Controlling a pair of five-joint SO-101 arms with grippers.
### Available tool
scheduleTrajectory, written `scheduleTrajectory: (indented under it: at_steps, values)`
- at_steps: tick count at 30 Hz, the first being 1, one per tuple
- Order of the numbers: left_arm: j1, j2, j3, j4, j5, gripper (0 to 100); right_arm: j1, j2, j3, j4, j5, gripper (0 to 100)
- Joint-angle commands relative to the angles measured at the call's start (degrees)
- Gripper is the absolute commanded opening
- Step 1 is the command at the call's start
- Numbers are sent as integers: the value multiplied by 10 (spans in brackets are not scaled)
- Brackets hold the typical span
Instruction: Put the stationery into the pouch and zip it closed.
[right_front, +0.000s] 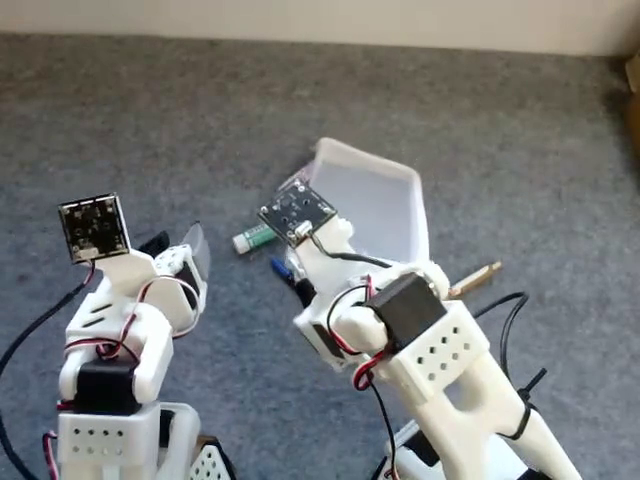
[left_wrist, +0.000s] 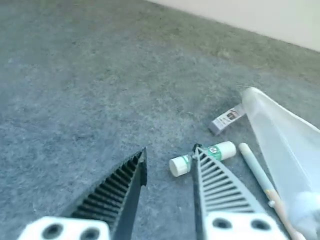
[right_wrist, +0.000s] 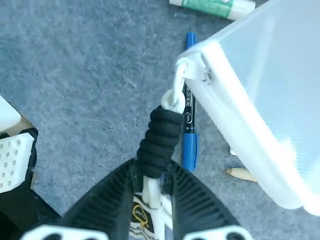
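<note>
Wide grey carpet (right_front: 150, 110), short-piled, open across the upper left of the high view. At left, left gripper (left_wrist: 170, 161) partly open, ribbed fingers gripping nothing, close to a white glue stick (left_wrist: 202, 157) with a green label. At centre, a blue pen (right_wrist: 190, 135) just beside the translucent plastic pouch (right_front: 370, 195); contents not discernible. Right gripper (right_wrist: 152, 175) clamped on the black braided zipper pull (right_wrist: 160, 137). At right, a wooden pencil (right_front: 475, 278) beside the pouch's lower right corner.

Translucent pouch (right_front: 372, 195) beside green-white tube (right_front: 253, 238)
</note>
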Motion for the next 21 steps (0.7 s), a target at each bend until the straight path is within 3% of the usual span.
scheduleTrajectory:
  at_steps: [1,6,11,17,21]
  values:
    - [58,-9,-73,48,-10,230,7,-22,-79,22,7,5]
    - [120,-7,-99,86,-11,274,7,-22,-138,44,7,5]
    - [131,-7,-138,87,-11,274,9,-22,-191,67,7,5]
    - [136,-6,-187,107,-11,274,71,-27,-215,75,40,5]
    - [182,-6,-198,120,-11,274,86,-28,-216,91,55,5]
